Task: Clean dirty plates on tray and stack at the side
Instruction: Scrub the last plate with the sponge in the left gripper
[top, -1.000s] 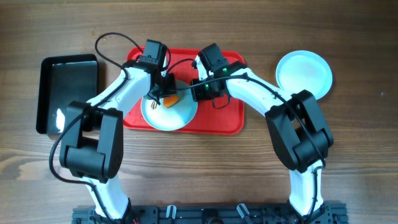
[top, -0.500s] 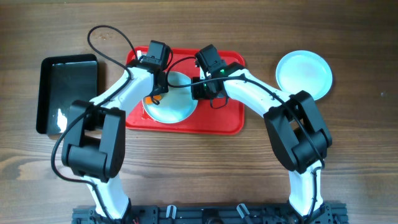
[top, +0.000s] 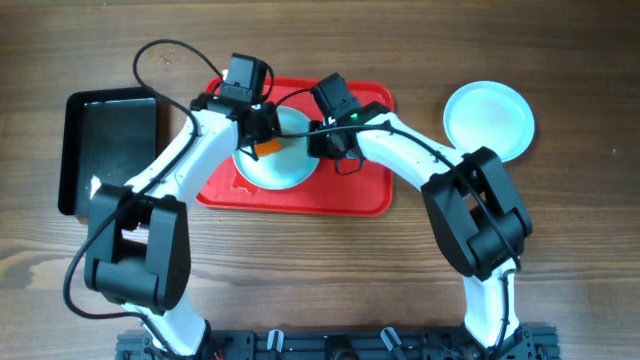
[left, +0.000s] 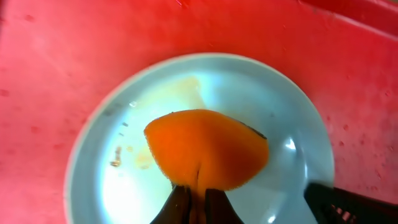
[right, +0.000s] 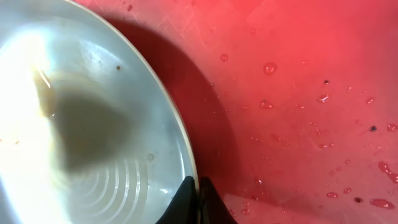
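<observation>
Left pincer: pressed together on the orange sponge, which is held just above the plate. Brown specks to its left are not yet wiped. Right pincer: pinching that plate's rim. Change: the plate has slid from the near lip of the red tray toward its middle, so I judge scrubbing is under way. Room: bare tray beyond my right tips. Side plate: well apart, rightward.

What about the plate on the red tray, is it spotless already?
No, the left wrist view shows small brown-yellow smears on the plate beside the orange sponge in the left claw.
</observation>
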